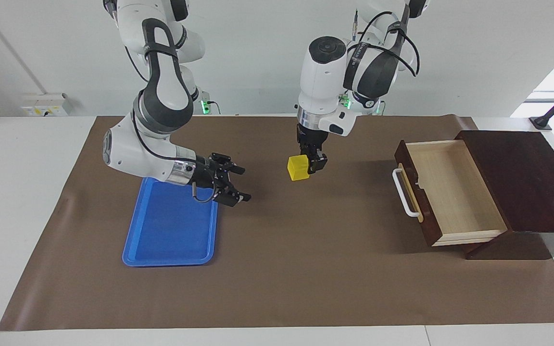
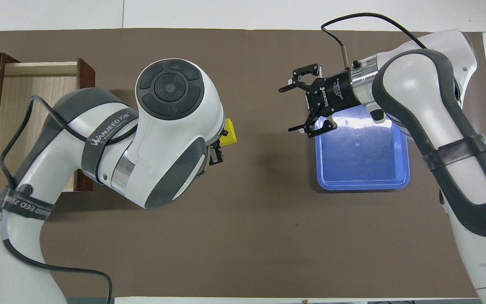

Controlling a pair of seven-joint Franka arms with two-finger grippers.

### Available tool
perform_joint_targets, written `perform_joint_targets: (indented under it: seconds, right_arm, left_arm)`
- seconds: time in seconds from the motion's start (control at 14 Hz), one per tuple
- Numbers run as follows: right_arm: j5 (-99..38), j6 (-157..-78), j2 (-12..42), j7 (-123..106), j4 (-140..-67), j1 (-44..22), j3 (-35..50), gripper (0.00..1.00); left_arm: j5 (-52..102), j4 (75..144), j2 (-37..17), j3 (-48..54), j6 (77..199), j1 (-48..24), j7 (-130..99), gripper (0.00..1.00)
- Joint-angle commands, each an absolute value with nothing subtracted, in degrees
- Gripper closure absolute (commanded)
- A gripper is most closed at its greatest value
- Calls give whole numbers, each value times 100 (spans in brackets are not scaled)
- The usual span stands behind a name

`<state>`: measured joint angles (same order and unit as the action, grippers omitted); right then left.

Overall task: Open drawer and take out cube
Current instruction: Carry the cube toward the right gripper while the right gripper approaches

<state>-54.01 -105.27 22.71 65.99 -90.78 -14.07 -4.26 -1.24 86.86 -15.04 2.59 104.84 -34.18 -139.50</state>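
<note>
Yellow cube clamped in left gripper, held above brown mat; right gripper spread apart beside blue tray; drawer pulled open.

The table mat looked like matt brown paper or thin sheet, smooth, slightly lifted at one corner. The tray was blue plastic with a soft sheen and a bright glare patch in the overhead view. The drawer had pale, unvarnished-looking wood inside and a dark, faintly glossy wooden front; its handle looked like smooth white plastic. The cube was plain matt yellow. Arm shells were glossy white plastic.
</note>
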Motion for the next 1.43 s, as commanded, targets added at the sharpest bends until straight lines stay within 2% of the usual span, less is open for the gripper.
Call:
perform_joint_targets:
  seconds: [0.0,0.43,0.79,1.36]
  right_arm:
    - [-5072,-10397,2452,7004,-8684,-1704,-422,0]
    - [-4992,-10099,2417,7127,-8745,-1942,-413,0]
    - [-4844,-10195,2417,7716,-8684,-2434,-431,0]
    - [-4851,-10318,2417,7840,-8675,-2461,-404,0]
  left_arm:
    - [-88,8798,-1450,158,10556,-3498,-14027,100]
    - [-97,8850,-1441,158,10547,-3498,-14027,100]
    - [-97,8868,-1433,149,10556,-3489,-14036,100]
    - [-97,8938,-1389,149,10547,-3498,-14036,100]
